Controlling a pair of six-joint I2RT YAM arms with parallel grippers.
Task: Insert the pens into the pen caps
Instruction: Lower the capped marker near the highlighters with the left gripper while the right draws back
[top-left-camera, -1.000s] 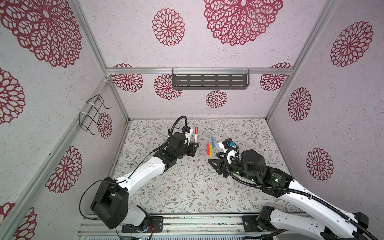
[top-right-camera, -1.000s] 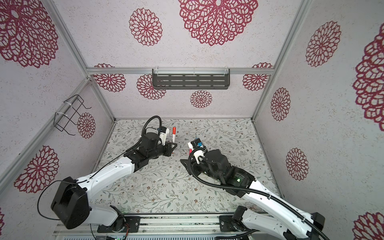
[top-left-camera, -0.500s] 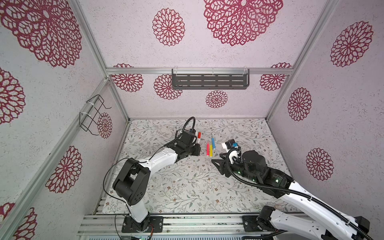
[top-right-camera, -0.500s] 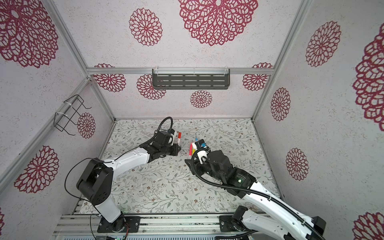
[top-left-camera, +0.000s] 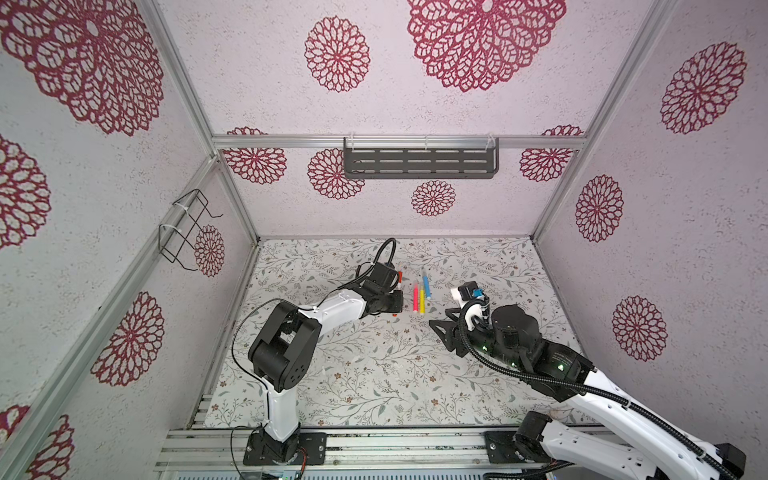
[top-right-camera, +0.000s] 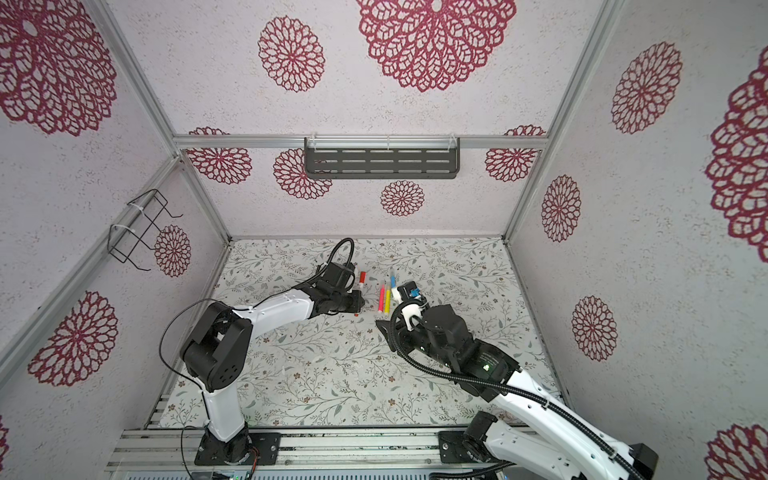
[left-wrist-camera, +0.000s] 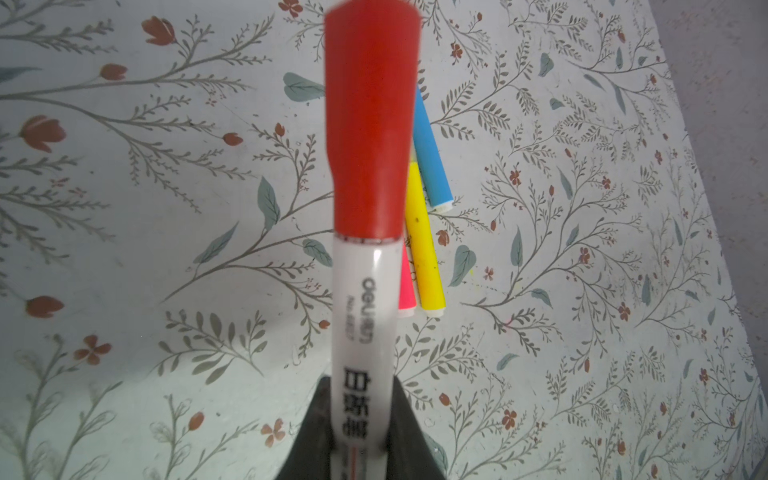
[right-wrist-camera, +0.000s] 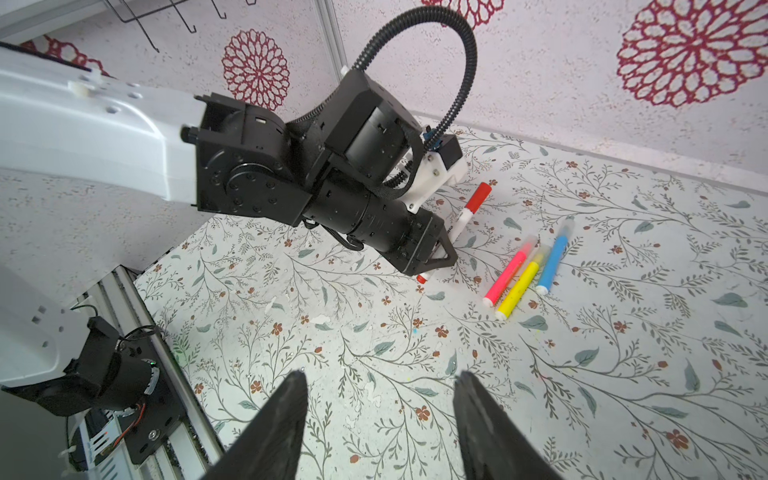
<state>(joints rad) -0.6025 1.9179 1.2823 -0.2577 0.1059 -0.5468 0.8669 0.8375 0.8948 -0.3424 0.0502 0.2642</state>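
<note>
My left fingers are pressed tight on the barrel of a white marker pen with black lettering, pinching it low on its body. The pen slants. Its wide red plastic cap is seated on the raised end, which leans toward the back wall. Its small red tail end is down close to the floral-patterned counter, and I cannot tell whether that tail touches the surface.

My right fingers are spread apart with nothing between them. They hover above bare counter, pointing toward the left arm.

Between my two sets of fingers, three thin pens lie flat on the counter, side by side and nearly parallel. A pink-red plastic pen lies nearest my left fingers, with a yellow plastic pen right against it. A blue plastic pen lies on the far side of the yellow one, set a little farther toward the back wall. Each has a pale, see-through piece on the end toward the back wall. In both top views the three pens sit just beside my left fingers and close to my right fingers too.
</note>
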